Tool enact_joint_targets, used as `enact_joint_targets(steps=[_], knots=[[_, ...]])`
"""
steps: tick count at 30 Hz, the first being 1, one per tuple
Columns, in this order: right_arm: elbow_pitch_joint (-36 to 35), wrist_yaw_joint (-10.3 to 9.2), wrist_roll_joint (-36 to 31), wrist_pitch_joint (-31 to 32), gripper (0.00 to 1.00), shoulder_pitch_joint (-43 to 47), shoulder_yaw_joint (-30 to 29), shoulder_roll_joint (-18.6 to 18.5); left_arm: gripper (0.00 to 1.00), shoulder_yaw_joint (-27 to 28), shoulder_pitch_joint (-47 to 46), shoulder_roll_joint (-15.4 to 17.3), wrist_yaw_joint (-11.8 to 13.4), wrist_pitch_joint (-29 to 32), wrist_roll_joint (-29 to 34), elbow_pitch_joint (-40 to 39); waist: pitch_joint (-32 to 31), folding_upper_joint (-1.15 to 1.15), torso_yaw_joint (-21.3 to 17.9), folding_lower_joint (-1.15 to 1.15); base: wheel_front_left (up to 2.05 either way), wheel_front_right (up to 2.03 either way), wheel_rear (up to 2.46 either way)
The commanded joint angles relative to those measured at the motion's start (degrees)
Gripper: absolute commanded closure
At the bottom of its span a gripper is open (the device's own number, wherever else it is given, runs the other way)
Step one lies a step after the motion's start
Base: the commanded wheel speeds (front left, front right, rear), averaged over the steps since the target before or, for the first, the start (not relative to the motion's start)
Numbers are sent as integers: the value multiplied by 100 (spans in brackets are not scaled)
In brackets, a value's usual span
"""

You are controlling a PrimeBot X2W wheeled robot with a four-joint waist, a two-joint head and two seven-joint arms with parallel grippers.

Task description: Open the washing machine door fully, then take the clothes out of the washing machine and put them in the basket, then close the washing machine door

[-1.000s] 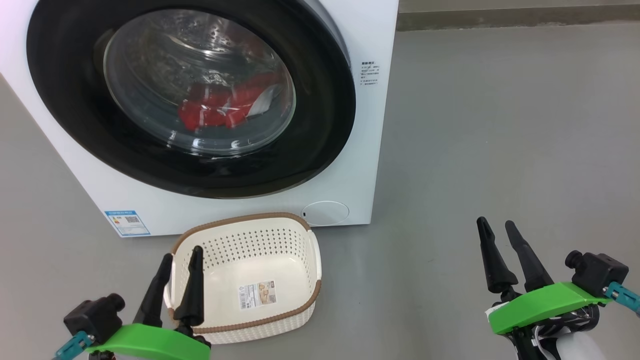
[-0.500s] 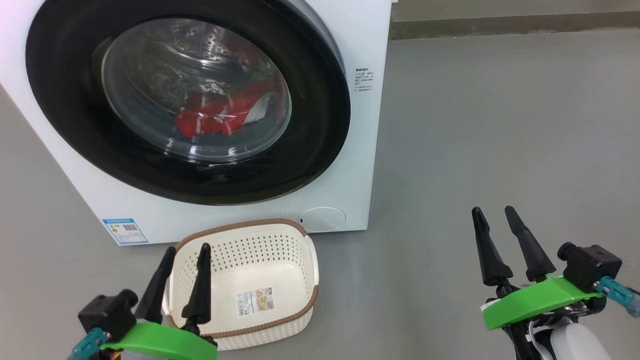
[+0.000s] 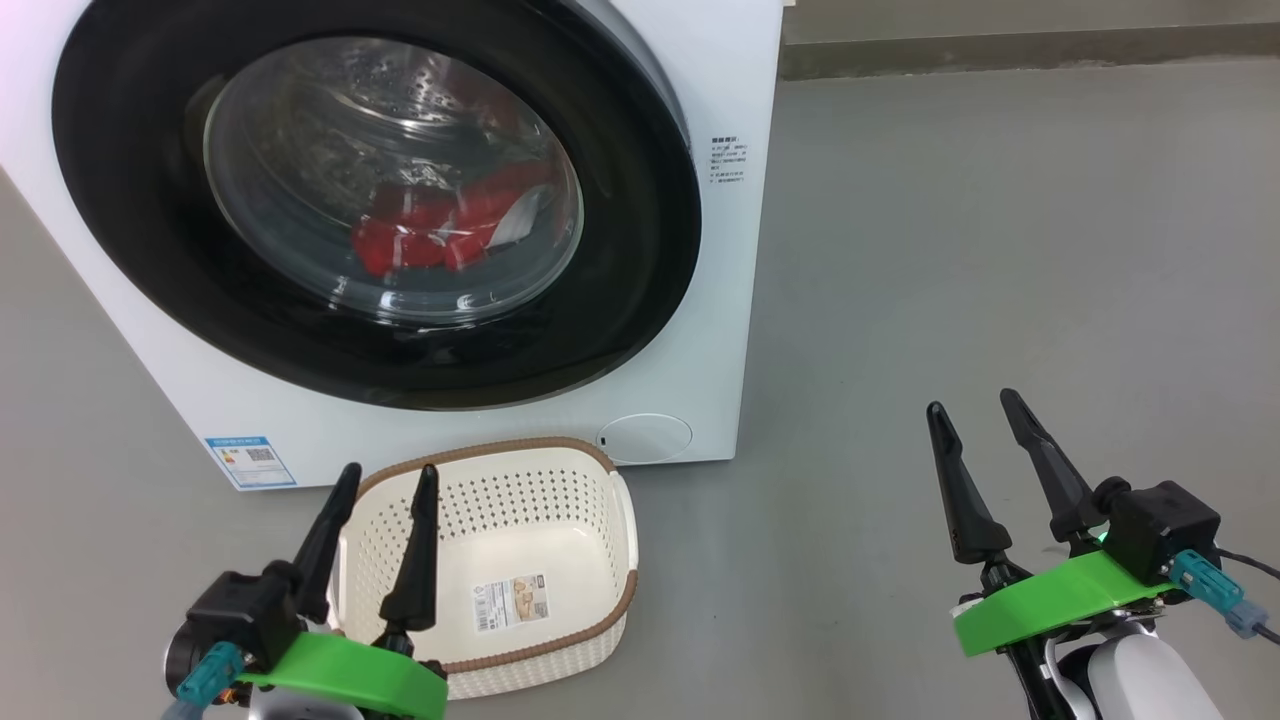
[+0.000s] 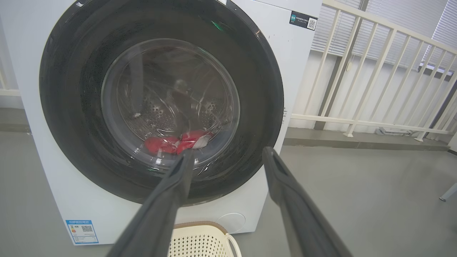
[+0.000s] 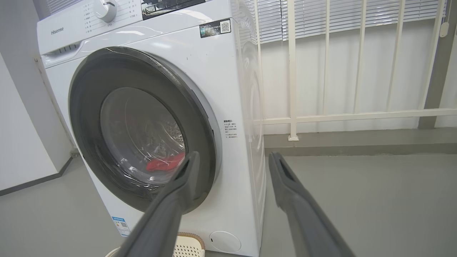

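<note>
Before the closed washing machine door (image 3: 625, 250), the left tool (image 3: 391, 470) and right tool (image 3: 972, 402) hover released, fingers up, beside one basket (image 3: 480, 443); red clothes (image 3: 430, 235) inside, perhaps two.

A cream-white railing (image 5: 291, 71) of upright bars stands on a low grey kerb (image 5: 357, 142). Behind the railing hang pale window blinds (image 5: 357, 14). Before the railing spreads smooth grey floor (image 3: 1000, 250). At the railing's right end rises a dark grey pillar (image 5: 433, 71).
</note>
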Motion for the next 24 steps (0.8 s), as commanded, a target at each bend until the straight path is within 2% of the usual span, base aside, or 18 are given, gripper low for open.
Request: enact_joint_targets(steps=[1,8,24], knots=[[-182,-4,-211,-78,0,-306,114,-54,0,149,-261,118,53,-76,188,-178,3,0,2,0,0,0,0],[-201,-4,-648,-190,0,-338,126,-65,0,186,-339,127,64,-187,494,-148,5,0,5,0,0,0,0],[58,-4,-606,-190,0,-332,100,-44,0,288,-326,127,56,-188,446,66,-16,0,20,0,0,0,0]])
